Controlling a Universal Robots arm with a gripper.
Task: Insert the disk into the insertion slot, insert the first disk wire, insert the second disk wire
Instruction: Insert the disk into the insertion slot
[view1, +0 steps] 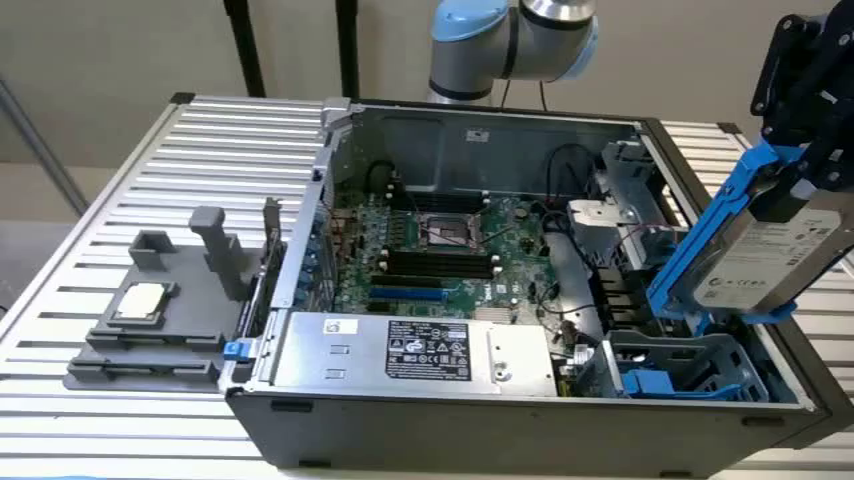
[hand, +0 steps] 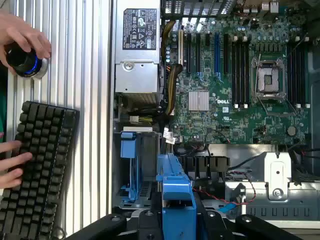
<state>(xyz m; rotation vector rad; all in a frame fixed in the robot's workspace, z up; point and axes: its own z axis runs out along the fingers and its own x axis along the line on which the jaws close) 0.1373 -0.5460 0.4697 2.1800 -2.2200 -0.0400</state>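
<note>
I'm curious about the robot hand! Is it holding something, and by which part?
The gripper holds the disk by the upper end of its blue frame, above the insertion slot.

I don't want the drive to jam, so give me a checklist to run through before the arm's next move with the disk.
1. Grip on the disk: ok; the gripper is shut on its blue frame.
2. Disk squared to the insertion slot: not ok; it hangs tilted above it.
3. Slot free of another drive: ok; the cage is open.
4. Red wire clear of the slot: cannot tell.
5. Person's hands off the case: ok; one hand is on a knob, the other hand on the keyboard.
</note>
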